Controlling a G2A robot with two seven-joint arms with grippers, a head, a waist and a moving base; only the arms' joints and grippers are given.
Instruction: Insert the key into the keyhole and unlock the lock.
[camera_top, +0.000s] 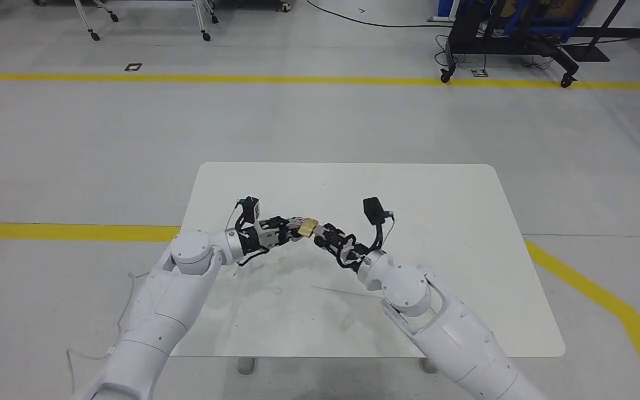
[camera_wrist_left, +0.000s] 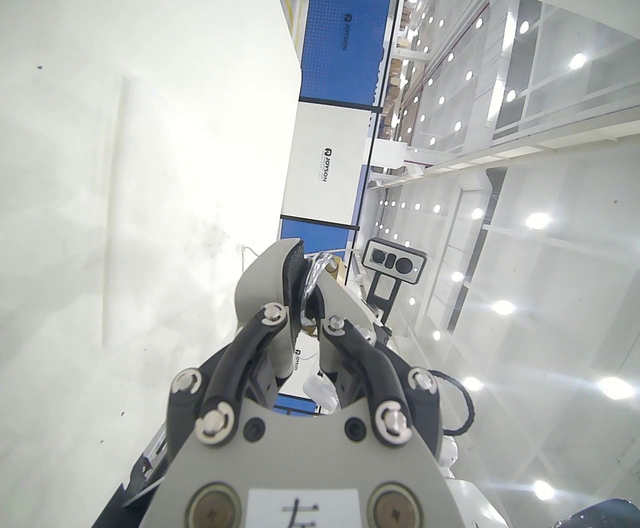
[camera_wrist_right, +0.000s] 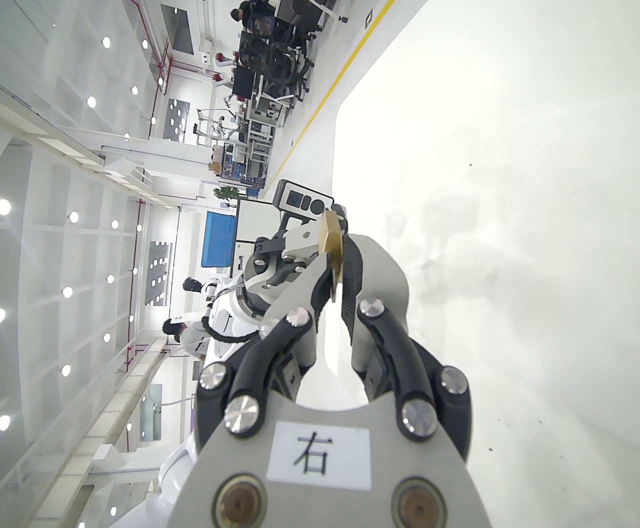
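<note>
Right gripper (camera_wrist_right: 335, 274) loosening around the key (camera_wrist_right: 333, 292), its thin flat between the pads, tip pointed onward past the fingertips; left gripper (camera_wrist_left: 306, 287) clenched on the lock (camera_wrist_left: 316, 267), the silver shackle pinched between its fingers and the brass body carried beyond them; in the top view the two grippers are seen tip to tip above the table (camera_top: 450, 200), the lock held between them and lifted off the surface.

Deciding relation: the lock lies straight ahead of the right gripper, with the key's far end in it; the key's long axis is run along the right fingers and aimed at the end of the brass body opposite the shackle, so key and lock are set roughly in one line between the two wrists; the right arm is nearer the keyed end, the left nearer the shackle.

The keyhole is the one receptacle here; it is hidden by key and fingers, so whether the blade is fully seated cannot be told; the key is judged already in the lock, its release by the right gripper the step in hand; a push along that line, then a twist by the right wrist against the left's hold, is thought to be called for; any tilt between the two axes is judged likely to jam the blade.
</note>
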